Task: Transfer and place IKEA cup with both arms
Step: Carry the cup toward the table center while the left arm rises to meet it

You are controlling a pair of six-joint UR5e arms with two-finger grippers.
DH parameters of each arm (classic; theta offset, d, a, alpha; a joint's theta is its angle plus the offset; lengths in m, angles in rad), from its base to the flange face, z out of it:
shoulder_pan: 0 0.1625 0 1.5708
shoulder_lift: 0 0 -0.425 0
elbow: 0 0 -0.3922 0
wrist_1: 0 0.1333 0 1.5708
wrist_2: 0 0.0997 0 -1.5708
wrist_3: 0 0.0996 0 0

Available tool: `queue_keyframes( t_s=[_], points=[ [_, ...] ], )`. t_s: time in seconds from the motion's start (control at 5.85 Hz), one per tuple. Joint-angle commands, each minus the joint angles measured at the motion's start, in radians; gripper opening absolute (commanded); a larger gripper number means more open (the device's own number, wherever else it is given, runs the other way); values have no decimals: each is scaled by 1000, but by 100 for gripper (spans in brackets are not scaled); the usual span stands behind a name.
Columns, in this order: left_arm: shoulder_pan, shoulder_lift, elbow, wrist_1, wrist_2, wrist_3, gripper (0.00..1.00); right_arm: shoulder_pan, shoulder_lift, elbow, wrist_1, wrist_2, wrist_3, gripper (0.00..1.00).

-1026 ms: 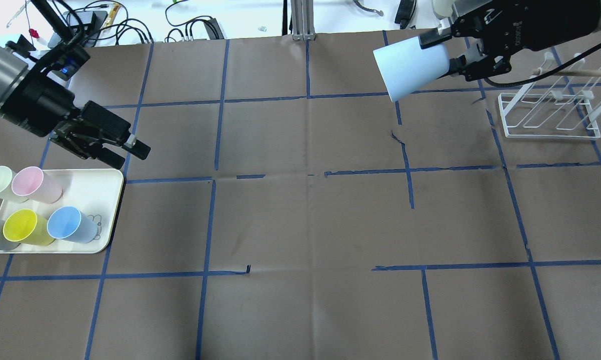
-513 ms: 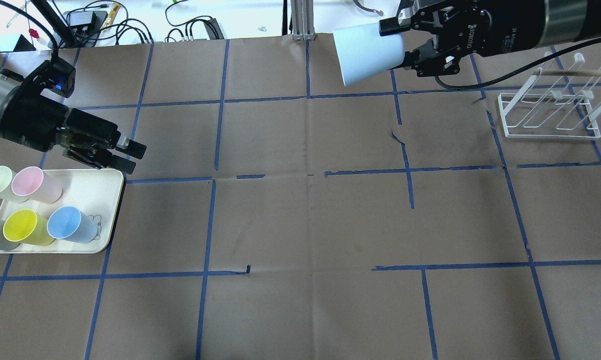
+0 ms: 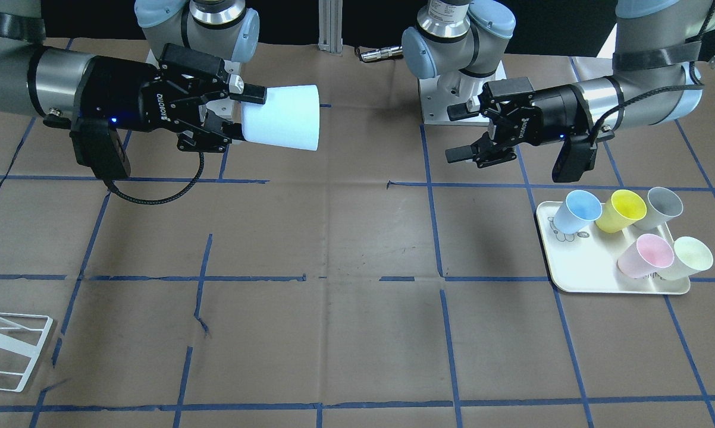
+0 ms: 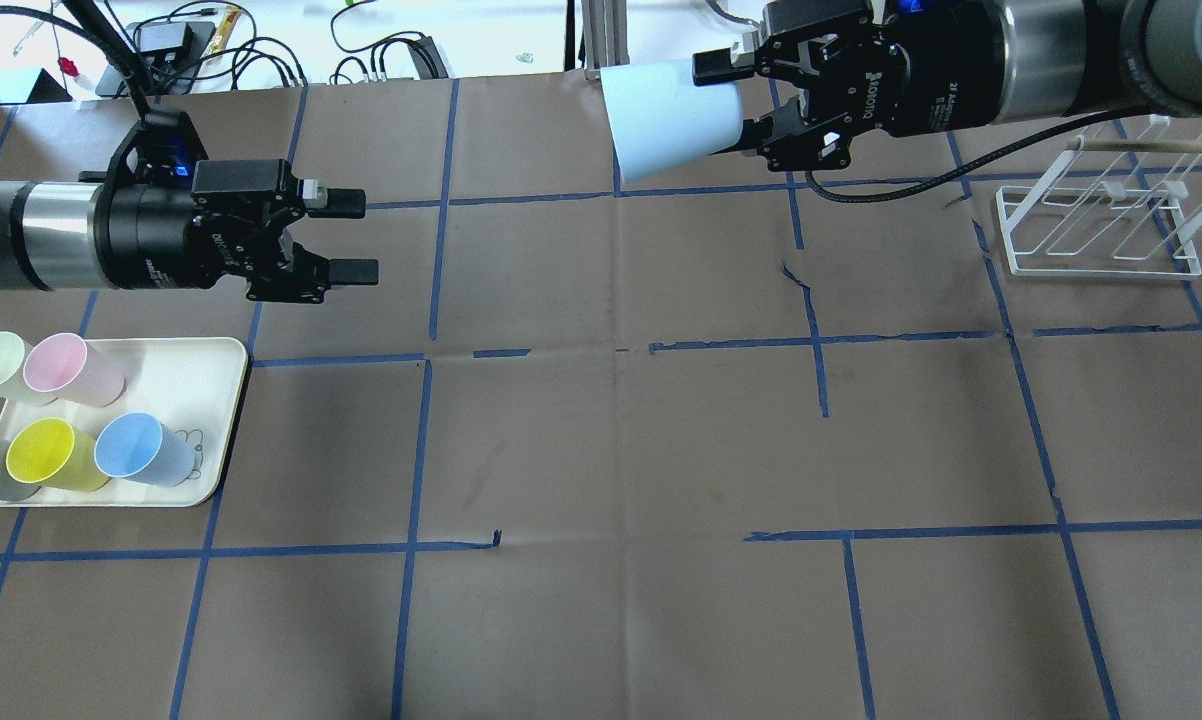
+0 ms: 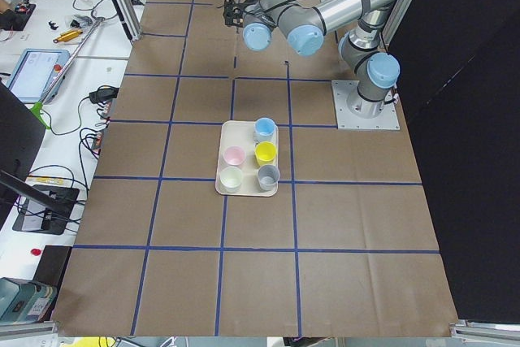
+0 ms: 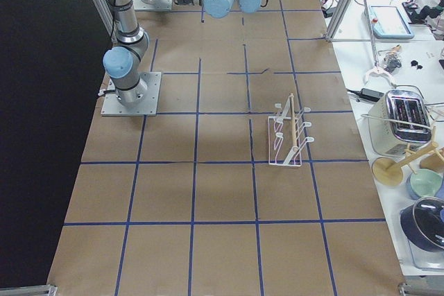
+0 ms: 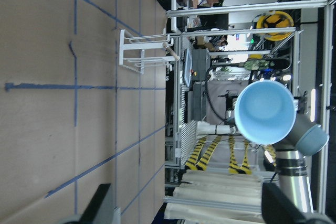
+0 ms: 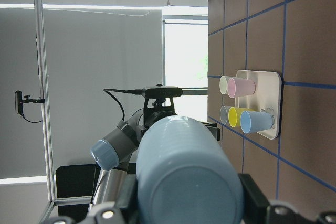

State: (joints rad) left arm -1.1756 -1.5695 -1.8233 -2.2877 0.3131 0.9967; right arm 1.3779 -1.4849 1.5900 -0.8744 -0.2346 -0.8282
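My right gripper point(image 4: 731, 108) is shut on the base end of the pale-blue IKEA cup point(image 4: 669, 120). It holds the cup level in the air over the far middle of the table, mouth toward my left arm. The cup point(image 3: 283, 117) and right gripper point(image 3: 244, 114) also show in the front view. My left gripper point(image 4: 356, 237) is open and empty, level, pointing at the cup from well to its left point(image 3: 457, 133). The left wrist view looks into the cup's blue mouth point(image 7: 264, 111). The right wrist view shows its base point(image 8: 186, 177). A second blue cup point(image 4: 141, 450) stands on the tray point(image 4: 186, 375).
The cream tray at the near left also holds a pink cup point(image 4: 71, 368), a yellow cup point(image 4: 51, 455), a grey one and a pale green one. A white wire rack point(image 4: 1101, 215) stands at the far right. Blue tape lines cross the brown table cover.
My right arm has carried the cup leftward toward the table's middle. My left gripper has swung level, risen away from the tray and moved right, now facing the cup.
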Motion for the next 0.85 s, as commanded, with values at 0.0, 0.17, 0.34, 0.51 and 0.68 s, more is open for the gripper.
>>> queue_keyframes(
  t_s=[0.0, 0.17, 0.34, 0.51, 0.68],
  points=[
    [-85, 3, 2, -102, -203, 8, 98, 1, 0, 4, 0, 1, 0, 30],
    [-126, -7, 15, -96, -257, 20, 98, 1, 0, 4, 0, 1, 0, 30],
    [-146, -10, 25, -96, -313, 13, 98, 1, 0, 4, 0, 1, 0, 30],
    [-148, -24, 73, -99, -307, 4, 98, 1, 0, 4, 0, 1, 0, 30],
    [-192, -35, 109, -96, -308, -3, 98, 1, 0, 4, -2, 3, 0, 30]
  ],
)
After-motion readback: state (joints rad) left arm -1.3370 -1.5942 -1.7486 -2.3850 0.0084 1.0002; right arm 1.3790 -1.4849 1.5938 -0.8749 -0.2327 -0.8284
